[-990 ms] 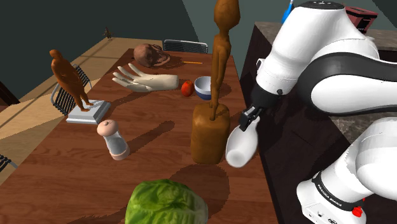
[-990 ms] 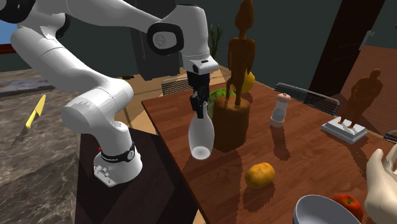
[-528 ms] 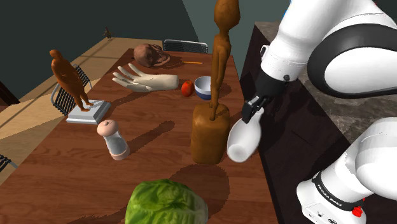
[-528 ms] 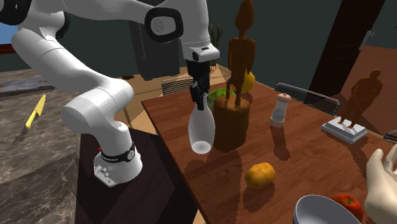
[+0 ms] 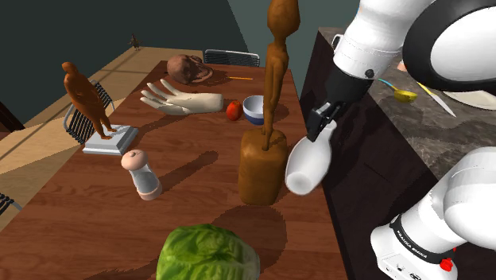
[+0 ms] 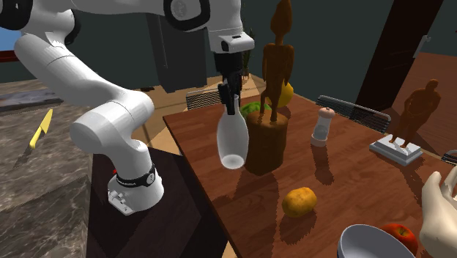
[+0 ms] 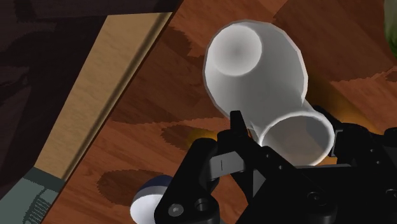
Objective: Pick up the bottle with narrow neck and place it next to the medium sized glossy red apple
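White narrow-necked bottle hangs below the black hand, clasped by its neck, over the wooden worktop. Carried toward the glossy red apple far beyond, it could strike the tall brown figure alongside.
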Controlling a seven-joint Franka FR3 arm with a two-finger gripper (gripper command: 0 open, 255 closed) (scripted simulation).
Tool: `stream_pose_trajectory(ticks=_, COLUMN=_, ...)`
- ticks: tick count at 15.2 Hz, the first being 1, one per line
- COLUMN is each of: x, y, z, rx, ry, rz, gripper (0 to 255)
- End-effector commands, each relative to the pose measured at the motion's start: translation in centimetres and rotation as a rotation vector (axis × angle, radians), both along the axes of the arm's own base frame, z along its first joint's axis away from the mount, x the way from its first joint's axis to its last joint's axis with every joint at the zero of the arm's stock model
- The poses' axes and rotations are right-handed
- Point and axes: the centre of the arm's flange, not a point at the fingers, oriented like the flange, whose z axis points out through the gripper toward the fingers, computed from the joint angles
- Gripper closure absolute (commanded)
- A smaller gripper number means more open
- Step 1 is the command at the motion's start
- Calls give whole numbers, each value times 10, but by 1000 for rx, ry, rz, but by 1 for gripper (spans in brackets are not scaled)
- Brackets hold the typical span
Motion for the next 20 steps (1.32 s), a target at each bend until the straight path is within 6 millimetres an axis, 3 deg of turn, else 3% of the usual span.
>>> stream_pose_trajectory(ticks=1, x=-1, y=2, z=11, rx=0, ry=0, rz=0, gripper=255)
stream_pose_trajectory(ticks=20, x=-1, y=2, z=112, rx=0, ry=0, rz=0, gripper=255)
